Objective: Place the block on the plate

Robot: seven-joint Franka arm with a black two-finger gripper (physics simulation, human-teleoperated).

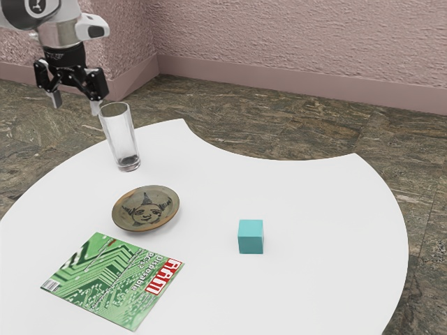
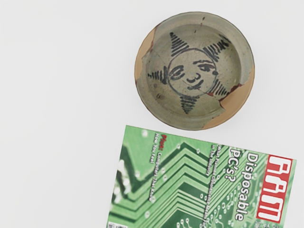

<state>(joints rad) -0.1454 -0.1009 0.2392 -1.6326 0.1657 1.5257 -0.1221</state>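
High at the exterior view's upper left is my gripper (image 1: 75, 105), open, its two fingers wide apart with nothing between them. A teal block (image 1: 251, 236) rests on the white table, to the exterior view's right of the plate (image 1: 146, 209) and apart from it. The plate is round, grey-brown and shallow, with a sun face drawn inside and nothing lying on it. From above, the wrist view looks down on the same plate (image 2: 194, 71).
A tall clear glass (image 1: 123, 137) stands between the plate and my gripper's side of the white table (image 1: 321, 209). Beside the plate lies a green magazine (image 1: 112, 279), also under the hand camera as a magazine (image 2: 199, 180). The table edge curves inward at the back.
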